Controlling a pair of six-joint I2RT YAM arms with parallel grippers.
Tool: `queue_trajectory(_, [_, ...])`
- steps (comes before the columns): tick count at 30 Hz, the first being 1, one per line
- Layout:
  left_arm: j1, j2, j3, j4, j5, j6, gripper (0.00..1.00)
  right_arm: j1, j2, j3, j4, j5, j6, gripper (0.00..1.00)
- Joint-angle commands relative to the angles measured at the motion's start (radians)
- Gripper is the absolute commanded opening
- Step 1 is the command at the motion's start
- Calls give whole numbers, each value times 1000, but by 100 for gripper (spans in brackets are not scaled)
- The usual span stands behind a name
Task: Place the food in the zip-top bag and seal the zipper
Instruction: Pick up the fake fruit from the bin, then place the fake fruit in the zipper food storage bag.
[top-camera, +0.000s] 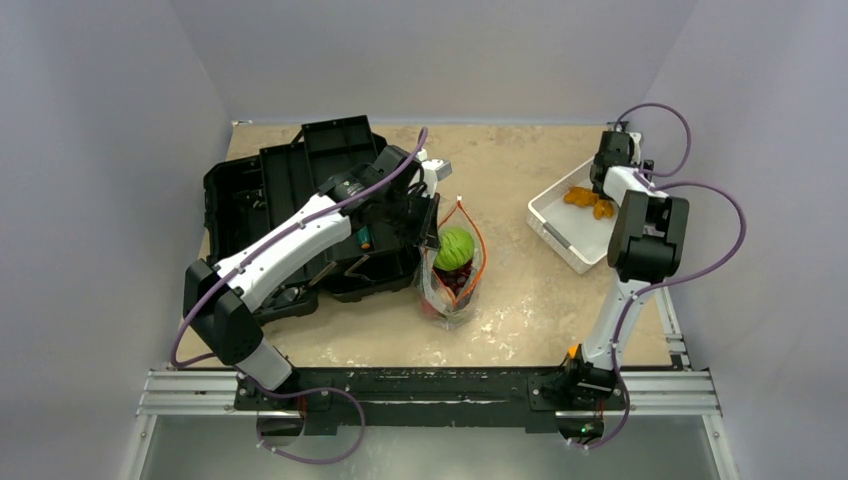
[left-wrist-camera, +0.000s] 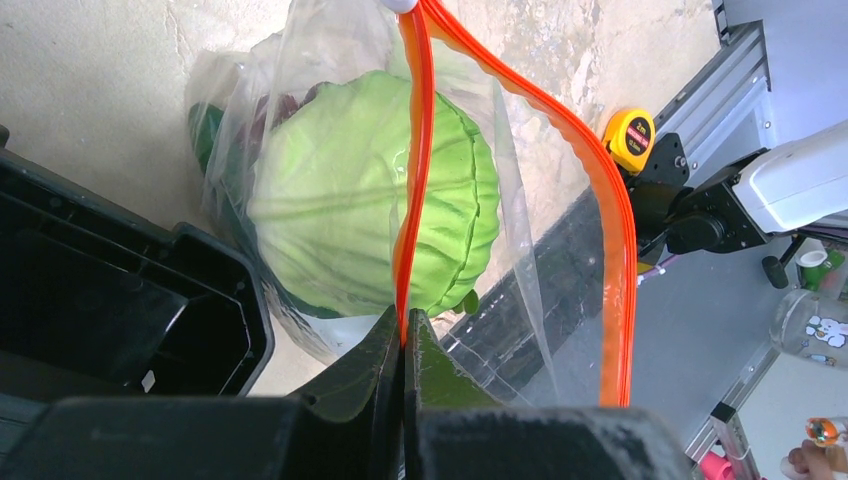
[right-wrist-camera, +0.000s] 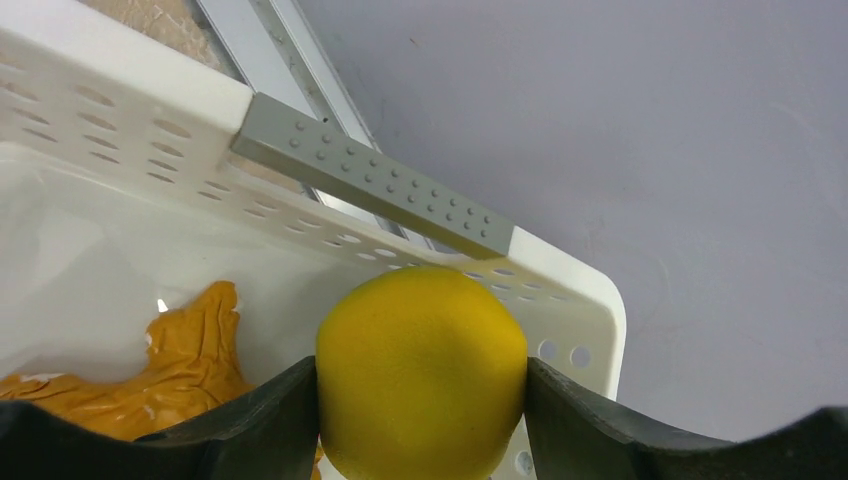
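- Zip-top bag (top-camera: 450, 300) stood upright mid-desk (top-camera: 530, 320), nearer the near edge than the far one, just beside the black toolbox (top-camera: 270, 190).
- Mouth was open: the zipper (left-wrist-camera: 415, 150) was unsealed, its two orange strips bowed apart in a loop.
- Cabbage (left-wrist-camera: 350, 200) sat at the top of the bag and filled most of the opening. Something dark showed under it; couldn't tell what.
- Left claw (left-wrist-camera: 403, 335) was pressed together, pinching one zipper strip and holding that side of the mouth up.
- Right claw (right-wrist-camera: 420, 400) was down in the white basket (right-wrist-camera: 120, 120) near the desk's far right corner, with a finger against each side of the lemon (right-wrist-camera: 420, 350), pinching it at about its widest part.
- Orange-brown crumpled piece (right-wrist-camera: 190, 360) lay in the basket just beside the lemon, not in the grip as far as I could see.
- Step in hand, my read: pick the lemon and carry it to the bag.
- To do it well, the grip needed to be firm and centred before any lift. The lemon looked round and smooth, so an off-centre pinch would likely squirt it out.
- Lift wanted to go straight up, to clear the basket wall.
- Cabbage left little gap, so the drop wanted aiming between the strips on the open side, with a low release.
- Risks: tipping the bag, or snagging the free strip on entry.
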Motion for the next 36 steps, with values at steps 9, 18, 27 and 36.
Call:
queue_trajectory(9, [3,-10,39,18,33,-22,0,3,-317,-84,-59,-327,393,8])
queue_trajectory(18, [4,1,36,21,33,-22,0,16,-690,-496,197,-737,582,6])
queue_trajectory(27, [4,7,39,14,14,-12,0,57,-903,-613,160,-999,567,6])
queue_trajectory(36, [-20,18,44,-6,-50,15,0,273,-1059,-505,-19,-1116,428,6])
